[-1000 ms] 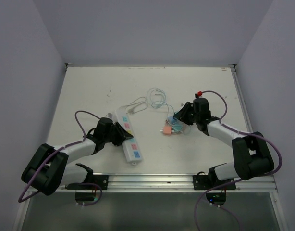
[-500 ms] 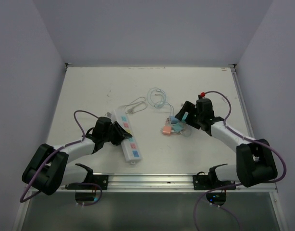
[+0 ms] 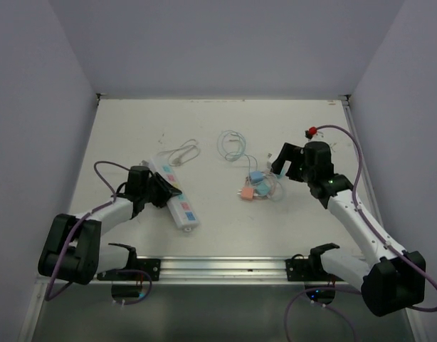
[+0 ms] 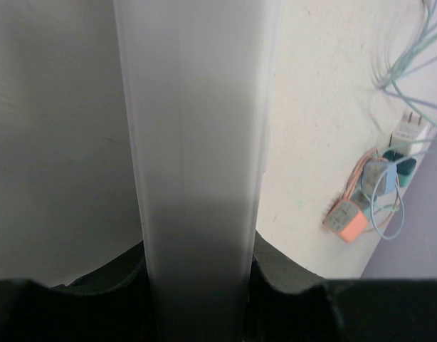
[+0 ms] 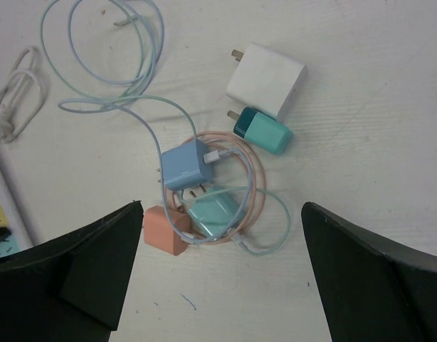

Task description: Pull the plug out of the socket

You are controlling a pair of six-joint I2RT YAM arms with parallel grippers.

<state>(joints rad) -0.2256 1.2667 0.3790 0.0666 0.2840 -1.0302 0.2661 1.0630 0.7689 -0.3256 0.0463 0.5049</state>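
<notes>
White power strip (image 3: 181, 210) is lying at the left front, with the left gripper (image 3: 160, 192) clamping its long sides and its outlets seemingly bare. Beyond, unplugged chargers (image 3: 253, 187) are lying mid-table under the wide-open, empty right gripper (image 5: 222, 274); the left gripper is still moving the strip.

Pale lavender walls (image 3: 225, 43) enclose a scuffed white table (image 3: 133, 135).

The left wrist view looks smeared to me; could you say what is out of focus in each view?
Left wrist: the power strip, very close, is a soft blur; the chargers beyond are sharper. Right wrist: chargers crisp, own fingers dark. Top external: even light, sharp.
</notes>
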